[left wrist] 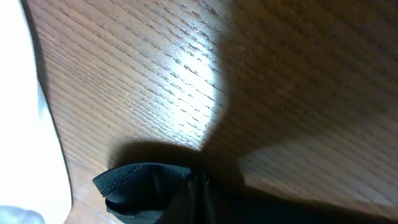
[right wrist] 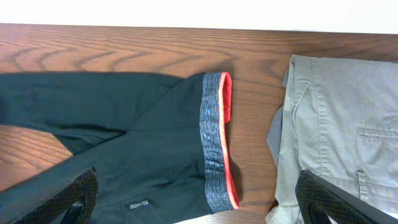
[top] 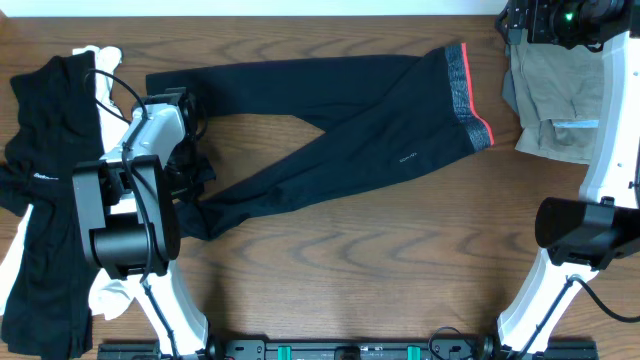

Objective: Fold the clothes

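Black pants [top: 330, 110] hem [left wrist: 124, 180] cut off under clenched left gripper [top: 195, 182], grasp itself hidden; right gripper [right wrist: 202, 199] released wide above waistband [right wrist: 214, 137]; bare table [top: 380, 270] wood along near edge.

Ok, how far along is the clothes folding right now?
Partway through. Done: the taupe garment, folded at right; the pants lie spread out, legs splayed. In hand: the left tool is shut on a leg hem; the right tool hangs open above the waistband. Left: the pants, the black-and-white pile.
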Motion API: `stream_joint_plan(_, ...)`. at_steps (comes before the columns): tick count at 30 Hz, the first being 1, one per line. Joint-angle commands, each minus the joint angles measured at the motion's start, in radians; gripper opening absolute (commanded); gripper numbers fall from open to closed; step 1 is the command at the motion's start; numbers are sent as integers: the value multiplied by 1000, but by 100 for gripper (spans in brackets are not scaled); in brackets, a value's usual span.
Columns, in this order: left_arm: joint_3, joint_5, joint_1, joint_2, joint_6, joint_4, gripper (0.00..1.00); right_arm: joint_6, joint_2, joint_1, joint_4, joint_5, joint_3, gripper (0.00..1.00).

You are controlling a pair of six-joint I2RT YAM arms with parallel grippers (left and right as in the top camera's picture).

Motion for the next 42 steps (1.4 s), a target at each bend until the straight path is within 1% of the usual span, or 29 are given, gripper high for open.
stream_joint_plan(1, 60, -12, 10, 7, -1, -18, 6, -17, 2, -7, -1, -7, -2, 99)
stream_joint_plan(4, 164, -12, 19, 1, -1, -34, 6, -17, 2, -7, -1, -7, -2, 99)
stream_joint_plan(9, 406, -12, 33, 0, 35, -82, 6, -17, 2, -7, -2, -7, -2, 99)
stream_joint_plan(12, 552, -12, 33, 0, 49, -145, 6, -16, 2, -7, -5, -8, -2, 99)
stream_joint_plan(15, 632, -11, 33, -1, 48, -223, 6, -16, 2, -7, -9, -8, -2, 99)
stream_joint_plan(17, 639, -11, 33, -3, 47, -275, 6, -17, 2, -7, -10, -8, -2, 99)
stream_joint_plan(22, 593, -12, 39, -3, 47, -393, 6, -17, 2, -7, -10, -8, -2, 99)
stream_joint_plan(26, 504, -12, 55, -3, 47, -429, 6, -17, 2, -7, -10, -8, -2, 99)
stream_joint_plan(32, 273, -13, 110, -3, 48, -401, 6, -17, 2, -7, -13, -7, -2, 99)
stream_joint_plan(37, 87, -16, 184, -3, 47, -323, 6, -17, 2, -10, -20, -8, -2, 99)
stream_joint_plan(39, 29, -16, 221, -3, 47, -283, 6, -16, 2, -9, -34, -8, -2, 99)
stream_joint_plan(42, -8, -15, 278, -3, 47, -233, 6, -16, 2, -9, -86, -8, -2, 99)
